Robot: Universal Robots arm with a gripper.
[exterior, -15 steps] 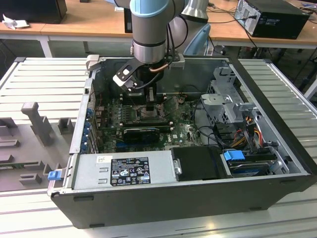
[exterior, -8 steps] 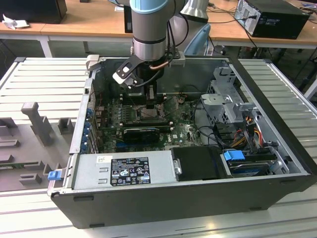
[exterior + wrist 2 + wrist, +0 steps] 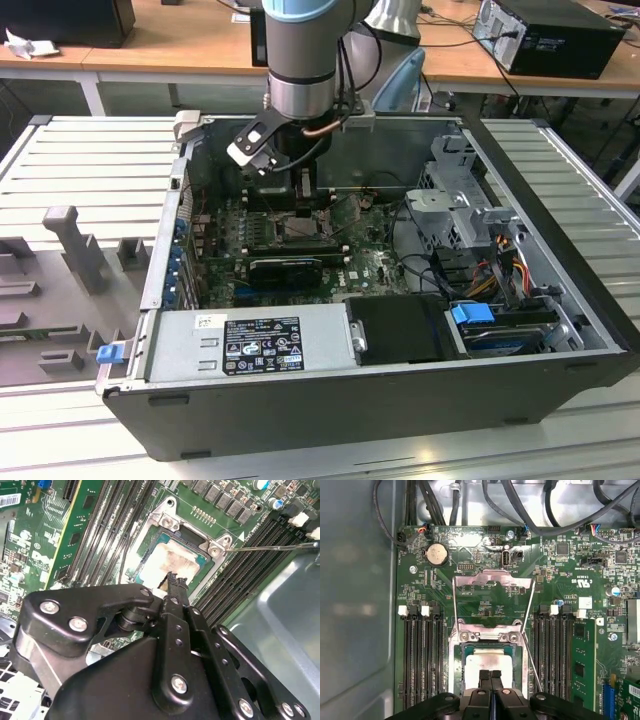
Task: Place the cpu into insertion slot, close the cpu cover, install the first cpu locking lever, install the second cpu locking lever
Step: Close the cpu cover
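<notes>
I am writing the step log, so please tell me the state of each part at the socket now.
cpu: lying in the insertion slot.
cpu cover: open, raised off the slot.
locking lever: not latched, swung out.
gripper: shut, tips at the cpu's top.

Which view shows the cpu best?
First wrist view: it looks nearly straight down on the cpu, with most of its pale top in the clear and one edge behind the shut gripper. Second wrist view shows the cpu obliquely, partly behind the gripper. In the exterior view the arm stands over that spot.
</notes>
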